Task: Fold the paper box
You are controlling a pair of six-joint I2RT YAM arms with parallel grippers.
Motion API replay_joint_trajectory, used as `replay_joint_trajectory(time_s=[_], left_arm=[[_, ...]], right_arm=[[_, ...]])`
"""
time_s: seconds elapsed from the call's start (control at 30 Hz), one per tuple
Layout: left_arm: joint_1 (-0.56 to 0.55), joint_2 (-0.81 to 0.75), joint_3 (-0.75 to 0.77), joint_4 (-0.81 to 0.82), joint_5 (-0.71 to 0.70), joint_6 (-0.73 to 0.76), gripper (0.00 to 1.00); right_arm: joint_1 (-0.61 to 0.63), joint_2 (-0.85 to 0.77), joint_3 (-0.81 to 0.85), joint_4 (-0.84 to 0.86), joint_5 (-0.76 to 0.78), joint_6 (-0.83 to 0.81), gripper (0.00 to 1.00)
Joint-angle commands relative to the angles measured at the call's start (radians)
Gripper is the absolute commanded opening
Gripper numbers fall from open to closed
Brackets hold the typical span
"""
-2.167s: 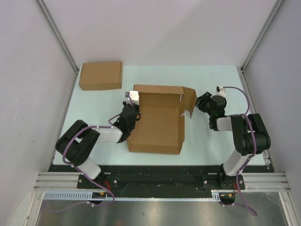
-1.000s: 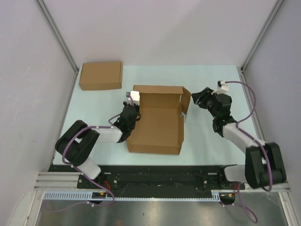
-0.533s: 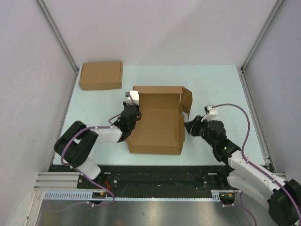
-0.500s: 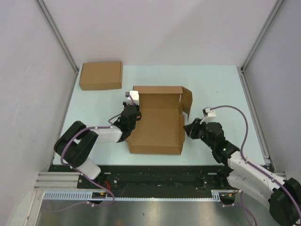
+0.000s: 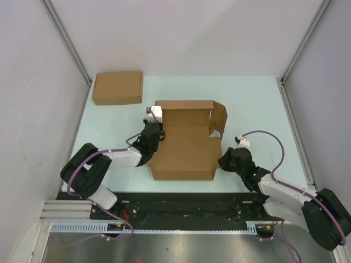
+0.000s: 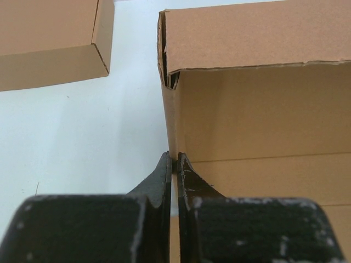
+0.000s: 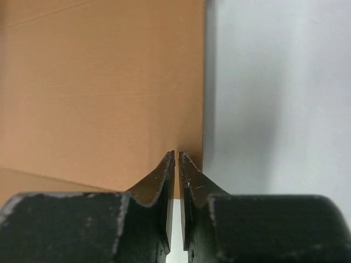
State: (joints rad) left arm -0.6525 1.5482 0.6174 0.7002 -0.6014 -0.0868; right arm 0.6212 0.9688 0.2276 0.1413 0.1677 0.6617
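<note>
The paper box lies open in the middle of the table, back wall and left wall raised, its near right flap spread flat. My left gripper is shut on the left wall; in the left wrist view the thin wall edge runs straight into the gripper. My right gripper is shut and sits at the right edge of the flat flap. In the right wrist view its closed tips hover over the brown flap, close to the flap's right edge.
A second, ready-made flat brown box lies at the far left corner; it also shows in the left wrist view. A small corner flap stands up at the box's far right. Grey walls enclose the pale table.
My right arm has swung from the far right side of the box down to its near right edge. The right flap looks much the same as before. The left arm has not moved.
</note>
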Motion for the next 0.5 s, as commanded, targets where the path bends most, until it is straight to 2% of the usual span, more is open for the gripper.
replay_joint_trajectory(time_s=[0.0,0.27,0.37,0.47], left_arm=[[-0.013,-0.031,-0.002,-0.004,-0.021,-0.036,0.0],[-0.013,-0.022,-0.002,0.002,-0.04,-0.034,0.0],[-0.012,-0.017,-0.007,0.008,-0.04,-0.03,0.0],[-0.012,-0.016,-0.008,0.012,-0.04,-0.022,0.0]], right_arm=[[-0.055,0.048,-0.013,-0.002,0.032,0.113,0.11],[-0.08,0.215,-0.051,0.046,-0.011,0.268,0.07],[-0.087,0.313,-0.048,0.096,-0.051,0.28,0.07],[-0.087,0.337,-0.022,0.096,-0.054,0.277,0.08]])
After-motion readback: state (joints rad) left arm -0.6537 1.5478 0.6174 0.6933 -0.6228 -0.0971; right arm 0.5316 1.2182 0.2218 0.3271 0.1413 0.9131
